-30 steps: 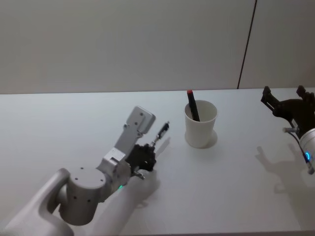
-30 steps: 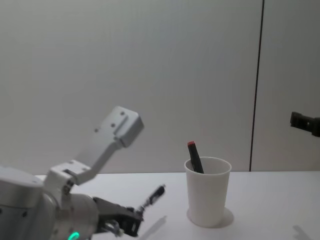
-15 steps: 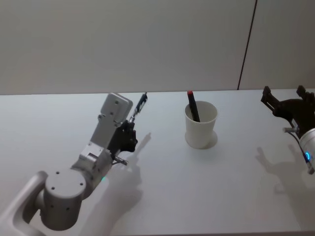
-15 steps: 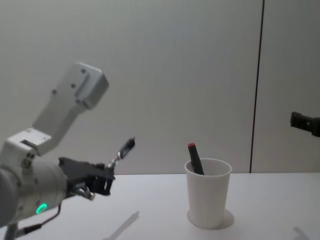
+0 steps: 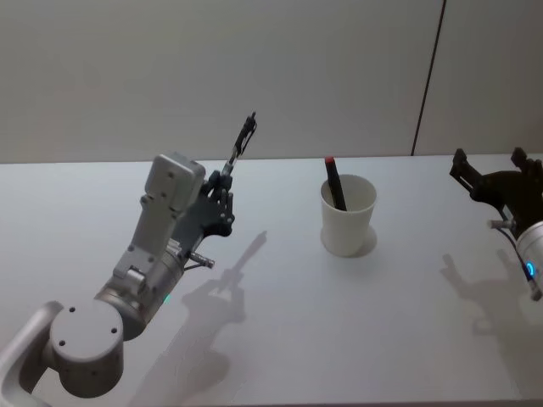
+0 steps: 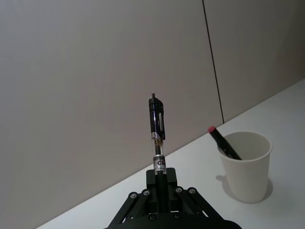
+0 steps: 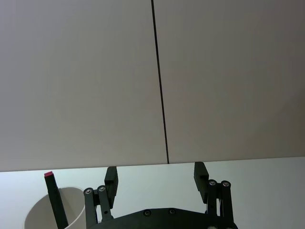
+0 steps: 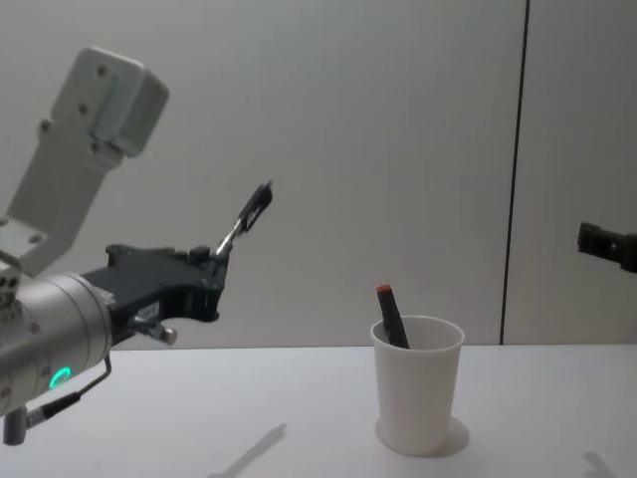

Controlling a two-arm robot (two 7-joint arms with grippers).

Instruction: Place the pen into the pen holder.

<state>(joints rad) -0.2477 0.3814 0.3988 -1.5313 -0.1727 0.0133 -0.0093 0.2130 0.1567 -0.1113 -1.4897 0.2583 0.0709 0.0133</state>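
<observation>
White paper cup, i.e. the pen holder (image 5: 347,227), sits on the worktop (image 5: 382,331) right of centre, w/ a red-capped marker (image 5: 333,182) already leaning in it. Left gripper (image 5: 222,180) has its jaws pinching the pen (image 5: 243,142) by its lower end; the clip end sticks up, tilted toward the far right. Change vs a sec ago: the gripper was low, just above the worktop on the near side. Now it's lifted well clear, pen riding w/ it, higher than the cup rim in the chest view. So pick-up looks done & the grip seems secure. Pen is in the air, well left of the holder, not over it yet. Cup & marker haven't shifted. Right gripper (image 5: 489,158) is parked at the right edge, jaws spread, empty, same spot as before. Next, prob.: carry right over the rim, swing the pen vertical, lower & release. The marker inside leaves less room.
</observation>
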